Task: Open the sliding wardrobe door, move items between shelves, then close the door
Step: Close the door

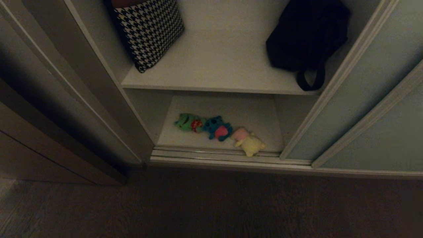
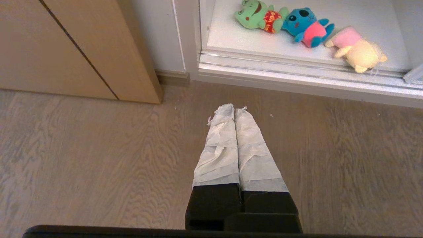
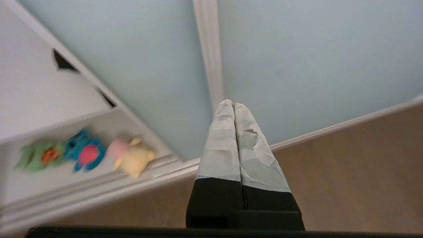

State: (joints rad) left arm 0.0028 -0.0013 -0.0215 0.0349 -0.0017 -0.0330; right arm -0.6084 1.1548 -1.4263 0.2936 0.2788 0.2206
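While the left tool (image 2: 234,110) hangs pinched empty above the floor, the right tool (image 3: 231,105), clamped empty, faces the sliding wardrobe door (image 3: 297,59), toys (image 3: 89,154) off beside it.

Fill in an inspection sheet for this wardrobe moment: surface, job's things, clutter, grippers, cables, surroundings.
Surface: lower shelf and upper shelf, both off-white.
Job's things: sliding door pushed to the right, wardrobe open; green toy, blue toy and yellow toy lie in a row on the lower shelf, the yellow one nearest the floor track.
Clutter: checked cushion and black bag on the upper shelf.
Grippers: left gripper over the wooden floor, fingers shut, empty; right gripper facing the door, fingers shut, empty.
Cables: nothing seen.
Surroundings: brown wooden panel left of the wardrobe.
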